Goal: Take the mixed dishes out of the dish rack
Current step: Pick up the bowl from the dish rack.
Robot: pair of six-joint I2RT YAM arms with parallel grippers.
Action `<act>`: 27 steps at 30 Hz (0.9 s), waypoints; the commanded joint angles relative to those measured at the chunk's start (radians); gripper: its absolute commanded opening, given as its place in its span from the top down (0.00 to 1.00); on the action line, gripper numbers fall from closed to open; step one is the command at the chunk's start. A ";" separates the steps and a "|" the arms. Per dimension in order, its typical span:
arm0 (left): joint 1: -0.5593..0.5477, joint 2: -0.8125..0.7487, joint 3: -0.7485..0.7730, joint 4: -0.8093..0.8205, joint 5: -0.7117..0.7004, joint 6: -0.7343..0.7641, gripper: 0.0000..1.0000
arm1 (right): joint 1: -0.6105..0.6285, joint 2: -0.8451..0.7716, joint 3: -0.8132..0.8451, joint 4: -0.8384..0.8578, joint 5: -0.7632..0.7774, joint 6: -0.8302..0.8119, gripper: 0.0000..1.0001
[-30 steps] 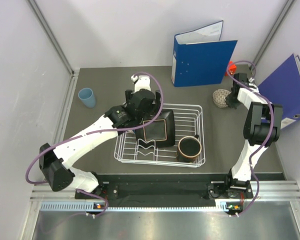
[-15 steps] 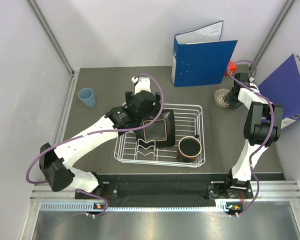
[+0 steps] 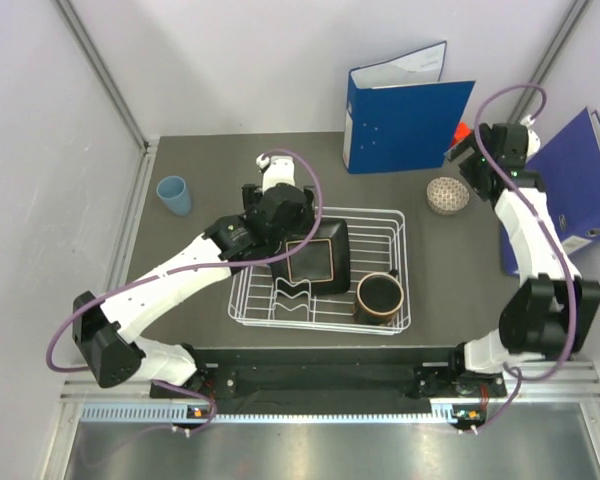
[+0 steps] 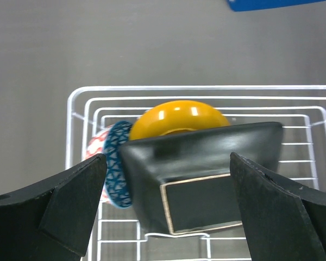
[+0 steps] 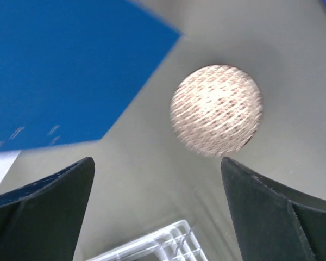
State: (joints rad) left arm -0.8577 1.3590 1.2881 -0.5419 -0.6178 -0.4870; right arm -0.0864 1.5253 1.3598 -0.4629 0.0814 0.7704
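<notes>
A glossy black square ceramic plate [image 4: 206, 163] stands on edge in the white wire dish rack [image 4: 76, 109], with the left gripper [image 4: 171, 204] above it, jaws spread wide. The plate is likely stiff, slick and breakable, and best pinched firmly across its top rim.

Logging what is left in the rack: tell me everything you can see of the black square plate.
The black square plate looks like glossy dark ceramic, with rounded corners and a thin copper line framing its flat centre. It stands on edge, leaning, in the left half of the white wire rack. A yellow dish sits close behind it, seemingly touching. The left gripper has its jaws open on either side of the plate, with no visible contact.
</notes>
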 commanded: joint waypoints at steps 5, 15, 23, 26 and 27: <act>0.003 -0.057 -0.012 -0.064 -0.128 0.014 0.06 | 0.247 -0.312 -0.185 0.049 0.064 -0.126 0.00; 0.006 -0.046 0.008 -0.231 -0.358 -0.064 0.20 | 0.576 -0.502 -0.425 0.219 0.285 -0.184 0.00; 0.006 0.048 -0.030 -0.297 -0.387 -0.143 0.45 | 0.588 -0.490 -0.439 0.181 0.262 -0.247 0.00; 0.008 0.092 -0.033 -0.308 -0.396 -0.154 0.48 | 0.588 -0.499 -0.456 0.191 0.262 -0.250 0.00; 0.008 0.106 -0.032 -0.309 -0.404 -0.154 0.51 | 0.588 -0.501 -0.459 0.193 0.261 -0.252 0.00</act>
State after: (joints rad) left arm -0.8524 1.4216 1.2594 -0.8253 -0.9695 -0.6079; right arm 0.4908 1.0409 0.8967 -0.3214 0.3286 0.5480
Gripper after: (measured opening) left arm 0.528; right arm 0.996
